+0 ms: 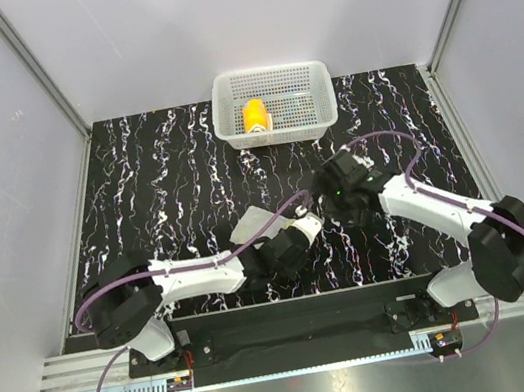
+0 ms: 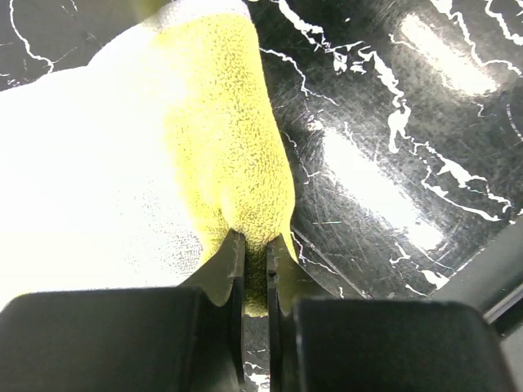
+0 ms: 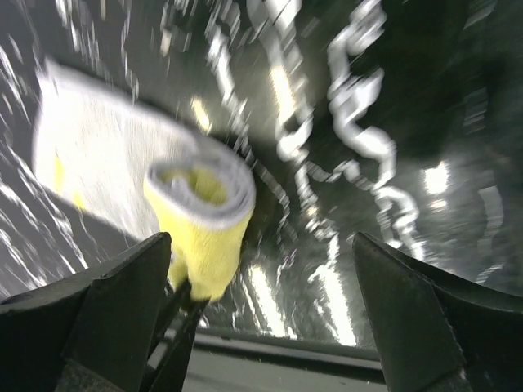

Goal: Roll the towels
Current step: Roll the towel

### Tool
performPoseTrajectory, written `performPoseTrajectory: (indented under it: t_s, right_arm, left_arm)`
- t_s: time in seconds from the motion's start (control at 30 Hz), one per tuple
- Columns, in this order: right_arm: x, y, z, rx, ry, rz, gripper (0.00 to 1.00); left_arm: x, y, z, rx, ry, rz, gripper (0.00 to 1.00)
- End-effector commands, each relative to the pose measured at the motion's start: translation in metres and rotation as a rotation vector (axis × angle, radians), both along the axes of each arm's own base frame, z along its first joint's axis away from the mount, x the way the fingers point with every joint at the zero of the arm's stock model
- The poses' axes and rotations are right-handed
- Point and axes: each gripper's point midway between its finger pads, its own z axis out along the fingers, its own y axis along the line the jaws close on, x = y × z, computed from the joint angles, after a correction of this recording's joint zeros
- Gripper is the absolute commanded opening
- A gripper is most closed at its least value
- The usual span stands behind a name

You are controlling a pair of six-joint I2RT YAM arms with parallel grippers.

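The light grey towel with yellow-green blotches [image 1: 258, 225] lies on the black marbled table near the front centre, its end curled into a loose roll [image 3: 201, 206]. My left gripper [image 1: 297, 242] is shut on the yellow edge of this towel [image 2: 214, 139], and the cloth is pinched between its fingers [image 2: 233, 265]. My right gripper [image 1: 332, 202] is open and empty just right of the roll, its fingers [image 3: 122, 306] wide apart above the table. The right wrist view is blurred. The orange towel [image 1: 254, 116] sits rolled inside the white basket [image 1: 321, 104].
The white perforated basket stands at the back centre against the wall. Grey walls enclose the table on the left, right and back. The black mounting rail [image 1: 303, 316] runs along the near edge between the arm bases.
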Motion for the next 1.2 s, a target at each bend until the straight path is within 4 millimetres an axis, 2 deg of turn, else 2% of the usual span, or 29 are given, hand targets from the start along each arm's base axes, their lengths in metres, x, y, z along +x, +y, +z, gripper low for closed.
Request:
performPoseTrajectory:
  t_s: [0.0, 0.13, 0.17, 0.23, 0.27, 0.3, 0.4, 0.47, 0.53, 0.57, 0.6, 0.67, 0.73, 0.77, 0.8, 0.83, 0.9, 1.0, 1.17]
  right_arm:
    - [0.026, -0.037, 0.02, -0.037, -0.065, -0.125, 1.0]
    - [0.032, -0.047, 0.03, -0.029, -0.087, -0.144, 1.0]
    - [0.033, -0.046, 0.037, -0.008, -0.113, -0.146, 1.0]
    - [0.027, -0.046, 0.036, 0.007, -0.116, -0.147, 1.0]
    - [0.026, -0.046, 0.044, 0.027, -0.145, -0.147, 1.0]
    - [0.022, -0.047, 0.042, 0.032, -0.143, -0.147, 1.0]
    - [0.017, -0.043, 0.054, 0.095, -0.2, -0.122, 1.0]
    - [0.013, -0.034, 0.07, 0.166, -0.249, -0.068, 1.0]
    - [0.003, -0.024, 0.073, 0.222, -0.26, 0.013, 1.0]
    - [0.001, -0.019, 0.082, 0.256, -0.294, 0.04, 1.0]
    - [-0.003, -0.017, 0.079, 0.271, -0.291, 0.065, 0.98]
    - [-0.009, -0.004, 0.085, 0.346, -0.311, 0.124, 0.95]
    - [-0.02, 0.003, 0.073, 0.404, -0.272, 0.148, 0.9]
    - [-0.017, 0.008, 0.074, 0.435, -0.29, 0.154, 0.88]
    - [-0.022, 0.009, 0.061, 0.451, -0.255, 0.146, 0.87]
    - [-0.025, 0.012, 0.057, 0.472, -0.243, 0.154, 0.86]
    - [-0.026, 0.016, 0.046, 0.5, -0.229, 0.152, 0.84]
    - [-0.022, 0.023, 0.037, 0.52, -0.229, 0.15, 0.83]
    - [-0.013, 0.04, 0.021, 0.525, -0.218, 0.17, 0.83]
  left_arm:
    - [-0.016, -0.001, -0.005, -0.031, 0.085, -0.047, 0.0]
    - [-0.016, -0.004, -0.005, -0.056, 0.115, -0.057, 0.0]
    - [-0.016, -0.005, -0.004, -0.075, 0.131, -0.062, 0.0]
    - [-0.016, -0.01, 0.0, -0.141, 0.199, -0.085, 0.0]
    - [-0.018, -0.01, -0.001, -0.167, 0.24, -0.091, 0.0]
    - [-0.017, -0.011, -0.001, -0.189, 0.267, -0.093, 0.0]
    - [-0.015, -0.01, 0.0, -0.257, 0.35, -0.093, 0.0]
    - [-0.011, -0.012, 0.003, -0.312, 0.397, -0.091, 0.0]
    - [-0.005, -0.009, 0.003, -0.352, 0.446, -0.076, 0.0]
    - [-0.004, -0.008, 0.003, -0.367, 0.464, -0.075, 0.0]
    - [-0.003, -0.007, 0.003, -0.388, 0.488, -0.073, 0.0]
    - [0.002, -0.005, 0.005, -0.452, 0.552, -0.056, 0.0]
    - [0.007, -0.002, 0.008, -0.536, 0.622, -0.043, 0.0]
    - [0.01, -0.001, 0.01, -0.568, 0.641, -0.037, 0.0]
    - [0.017, 0.004, 0.012, -0.604, 0.658, -0.016, 0.0]
    - [0.015, 0.003, 0.017, -0.662, 0.706, -0.03, 0.0]
    - [0.023, 0.008, 0.018, -0.712, 0.74, -0.006, 0.0]
    - [0.026, 0.008, 0.017, -0.739, 0.78, 0.001, 0.0]
    - [0.031, 0.001, 0.031, -0.886, 0.852, -0.036, 0.0]
